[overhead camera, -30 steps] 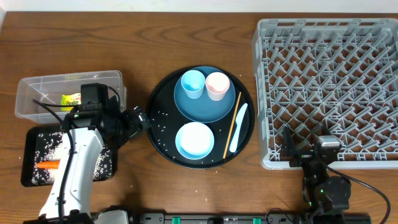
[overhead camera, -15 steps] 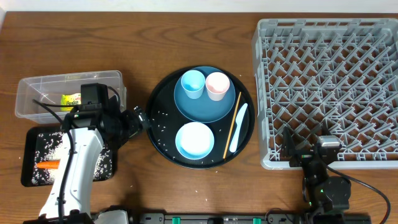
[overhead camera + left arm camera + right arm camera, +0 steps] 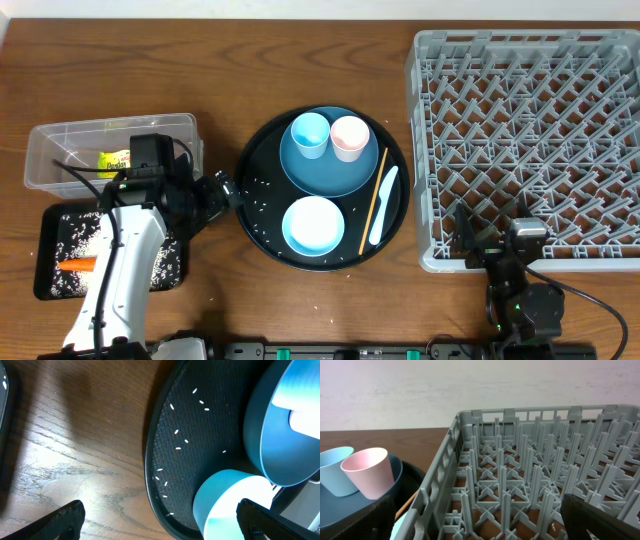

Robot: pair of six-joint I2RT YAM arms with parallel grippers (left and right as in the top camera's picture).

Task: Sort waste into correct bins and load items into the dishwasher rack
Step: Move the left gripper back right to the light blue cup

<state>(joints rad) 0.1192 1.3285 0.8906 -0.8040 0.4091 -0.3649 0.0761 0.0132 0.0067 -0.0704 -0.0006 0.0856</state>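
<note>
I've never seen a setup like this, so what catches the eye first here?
The big grey dishwasher rack fills the right side. In the middle, a round black tray carries a dark-blue plate holding a light-blue cup and a pale-pink cup, a light-blue bowl, and scattered rice grains.

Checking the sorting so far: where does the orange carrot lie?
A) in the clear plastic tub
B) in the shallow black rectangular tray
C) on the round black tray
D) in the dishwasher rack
B: the orange carrot lies among white rice grains in the shallow black rectangular tray.
</note>
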